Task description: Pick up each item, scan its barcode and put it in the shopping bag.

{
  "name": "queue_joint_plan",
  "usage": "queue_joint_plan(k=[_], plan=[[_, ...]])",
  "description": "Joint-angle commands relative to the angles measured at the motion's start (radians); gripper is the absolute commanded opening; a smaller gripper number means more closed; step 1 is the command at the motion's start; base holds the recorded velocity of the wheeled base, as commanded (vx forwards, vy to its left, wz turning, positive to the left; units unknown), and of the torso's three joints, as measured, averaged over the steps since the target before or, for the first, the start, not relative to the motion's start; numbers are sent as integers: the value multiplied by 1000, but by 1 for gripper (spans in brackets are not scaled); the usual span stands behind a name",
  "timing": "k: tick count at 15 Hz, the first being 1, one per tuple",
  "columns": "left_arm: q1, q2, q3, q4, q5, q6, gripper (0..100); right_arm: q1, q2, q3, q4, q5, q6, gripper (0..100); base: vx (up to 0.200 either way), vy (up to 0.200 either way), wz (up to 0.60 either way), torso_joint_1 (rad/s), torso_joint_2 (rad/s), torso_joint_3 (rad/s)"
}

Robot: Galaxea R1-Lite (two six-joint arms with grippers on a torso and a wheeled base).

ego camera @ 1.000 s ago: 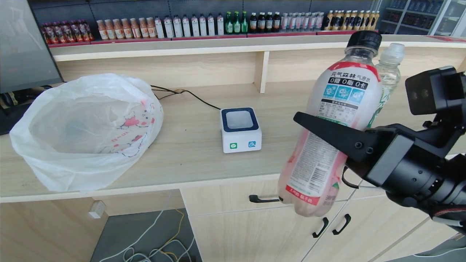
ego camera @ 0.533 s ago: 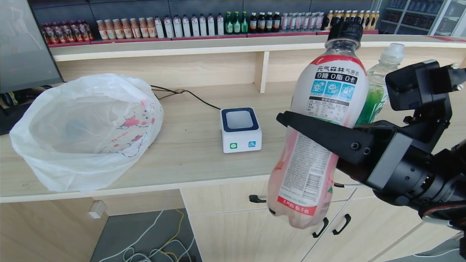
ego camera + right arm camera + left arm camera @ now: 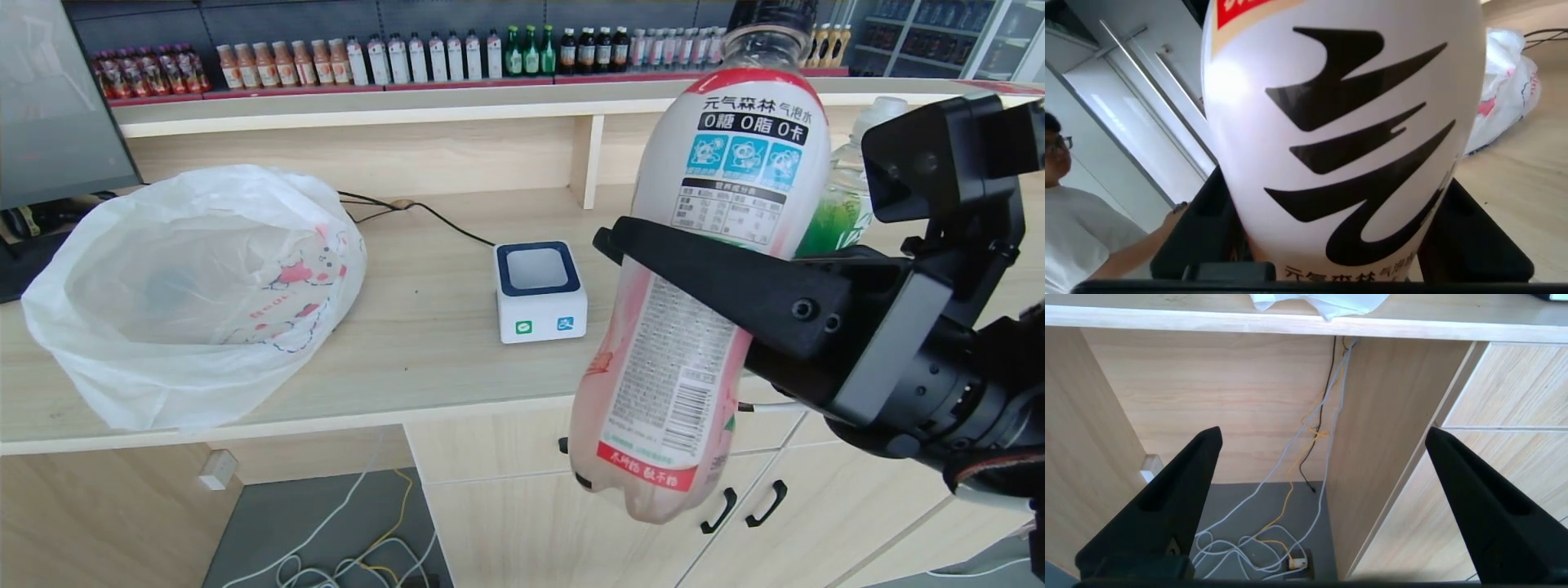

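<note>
The left gripper (image 3: 1323, 441) hangs below the counter's front edge with its jaws wide apart and nothing between them. It faces an open bay where wires (image 3: 1290, 531) run down to the floor. On the counter's (image 3: 424, 359) left end a white plastic bag (image 3: 196, 294) sits with its mouth open, reaching the front edge. A dark screen (image 3: 57, 98) stands behind it at the far left. A black cable (image 3: 433, 216) runs along the counter from behind the bag to the scanner (image 3: 539, 290), which sits mid-counter, window up, well apart from the bag. To the scanner's right, the right gripper (image 3: 653, 245) is clamped around the middle of a pink bottle (image 3: 694, 384). The bottle is held off the counter, cap up and slightly tilted, and its base hangs in front of the cabinet doors (image 3: 506, 523). Its barcode faces the head camera. A clear bottle (image 3: 841, 220) stands on the counter's right end, half hidden behind the pink one. Rows of drinks (image 3: 457, 57) line the back shelf.
</note>
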Motion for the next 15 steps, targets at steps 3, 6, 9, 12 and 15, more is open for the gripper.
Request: queue_joint_plan(k=[3,6,9,12,15], plan=[[0,0,0,0,0,0,100,11,-8,2,0,-2,-2,0,0,0,0,0,0,0],[0,0,0,0,0,0,100,12,-8,-2,0,0,-6,0,0,0,0,0,0,0],[0,0,0,0,0,0,100,15,-5,-2,0,3,-17,0,0,0,0,0,0,0],[0,0,0,0,0,0,100,23,-6,7,0,1,-25,0,0,0,0,0,0,0],[0,0,0,0,0,0,100,31,-5,12,-2,3,-39,0,0,0,0,0,0,0]])
